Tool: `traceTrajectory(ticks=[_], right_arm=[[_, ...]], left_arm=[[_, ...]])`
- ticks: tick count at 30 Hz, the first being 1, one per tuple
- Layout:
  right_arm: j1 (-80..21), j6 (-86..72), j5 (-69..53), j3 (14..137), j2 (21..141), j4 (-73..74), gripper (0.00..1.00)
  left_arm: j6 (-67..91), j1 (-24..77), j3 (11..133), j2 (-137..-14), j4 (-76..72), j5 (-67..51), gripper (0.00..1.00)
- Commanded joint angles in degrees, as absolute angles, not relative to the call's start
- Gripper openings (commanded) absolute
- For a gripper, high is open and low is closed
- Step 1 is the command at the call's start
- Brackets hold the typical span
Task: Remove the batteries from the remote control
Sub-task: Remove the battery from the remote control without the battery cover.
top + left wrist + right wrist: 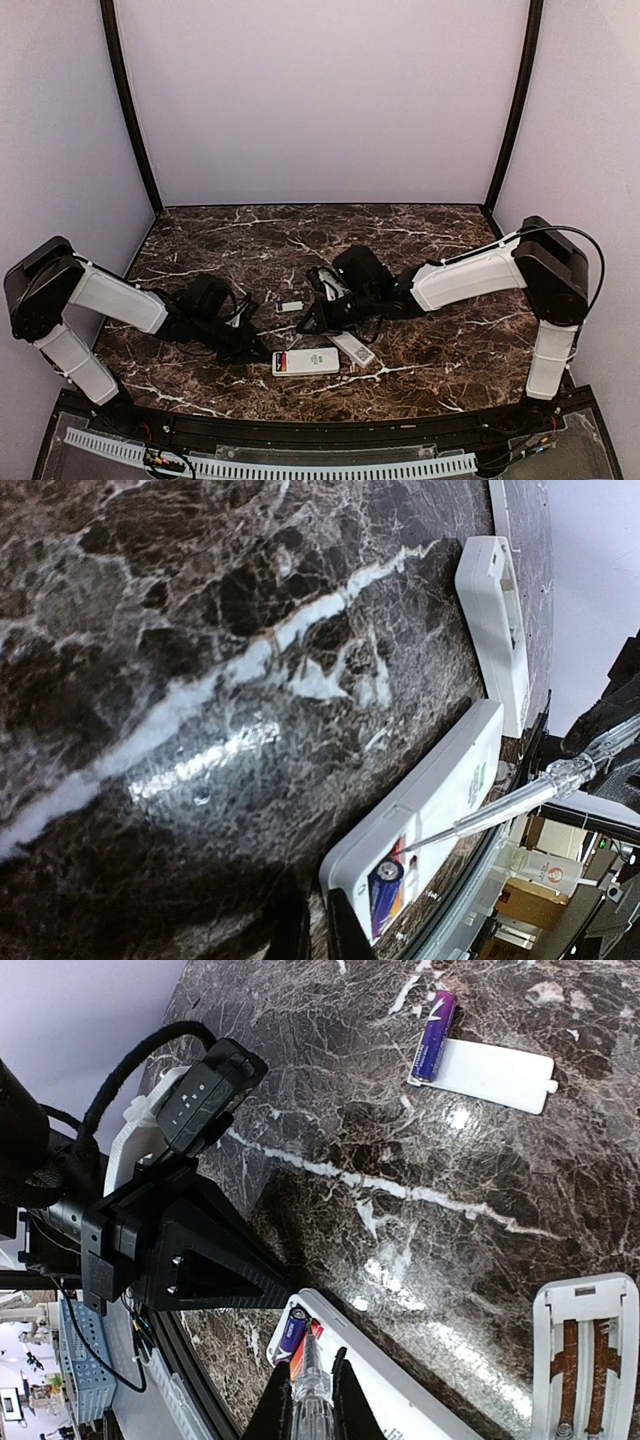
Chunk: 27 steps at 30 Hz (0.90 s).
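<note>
We pry the purple battery (pixel 292 1332) out of the remote (pixel 305 361). The right end effector (pixel 312 1370) grips the screwdriver (pixel 520 805), the left end effector (pixel 317 908) is narrow. Next, we judge, lever up gently.

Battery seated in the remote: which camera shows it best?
Left wrist: the battery lies close, label showing, in the open bay of the remote, screwdriver tip at its end. Right wrist shows one end beside the screwdriver; top external, only a tiny coloured patch.

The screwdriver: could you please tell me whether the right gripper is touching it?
Touching. The right wrist view shows the screwdriver clamped between the two fingers of the right gripper, with no gap on either side.
</note>
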State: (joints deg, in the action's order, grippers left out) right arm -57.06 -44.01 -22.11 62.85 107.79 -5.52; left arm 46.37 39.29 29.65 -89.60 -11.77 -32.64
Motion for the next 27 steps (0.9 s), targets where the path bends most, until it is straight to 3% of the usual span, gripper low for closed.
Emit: traceTrajectory(ticks=[1,16,27], right_arm=[[-57.61,-43.64,-22.89,65.22,110.07,-5.32,0.0],[-56.29,-47.65,-36.26,63.02,110.78,-17.12,0.0],[-57.15,-47.41,-40.12,62.58,110.79,-15.1,0.0]], left_arm=[[46.29,39.64,29.95,-90.58,-13.31,-34.05,0.07],[46.53,39.73,29.89,-91.62,-13.63,-33.99,0.01],[46.8,39.73,29.72,-91.47,-13.75,-33.62,0.01]])
